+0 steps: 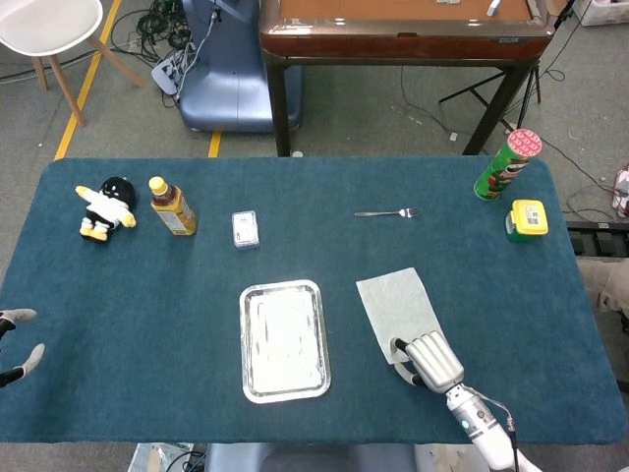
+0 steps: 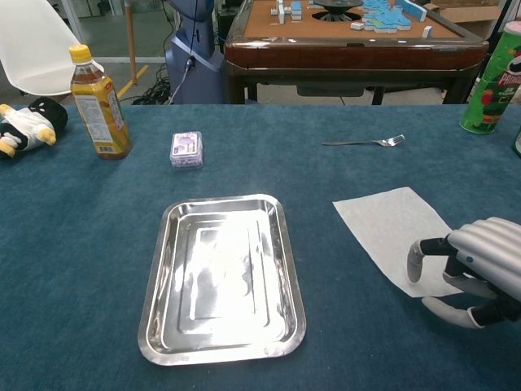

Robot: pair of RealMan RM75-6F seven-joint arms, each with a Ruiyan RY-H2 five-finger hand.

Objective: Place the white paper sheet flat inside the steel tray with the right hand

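Paper sheet: white paper sheet (image 1: 397, 306) (image 2: 393, 235), lying flat on the blue table cover (image 1: 147, 295) (image 2: 81, 244), right of the steel tray and apart from it; one corner points far-right, the near-right end runs under the right hand
Steel tray: steel tray (image 1: 248, 334) (image 2: 155, 326), rectangular with rounded corners, near the middle of the table, nothing in it, its floor shining with reflected light
Right hand: right hand (image 1: 425, 360) (image 2: 472, 269), at the near-right of the table, over the near end of the sheet; fingers curled downward with a pale fingertip set against the paper; whether the sheet is truly gripped or only pressed cannot be told from either view
Left hand: left hand (image 1: 15, 344), only pale fingertips showing at the far-left edge of the head view, spread apart, holding nothing
Bottle: bottle (image 1: 172, 206) (image 2: 98, 102), yellow cap and yellow label, upright at the far left
Plush toy: black, white and yellow plush toy (image 1: 105, 207) (image 2: 24, 124), just left of the bottle
Small packet: small clear packet (image 1: 245, 228) (image 2: 186, 150), lying flat, right of the bottle, beyond the tray
Fork: metal fork (image 1: 388, 212) (image 2: 365, 142), lying beyond the sheet, tines to the right
Crisp can: green crisp can (image 1: 507, 165) (image 2: 488, 77), upright at the far-right corner
Yellow box: yellow and green box (image 1: 527, 219), just near of the can
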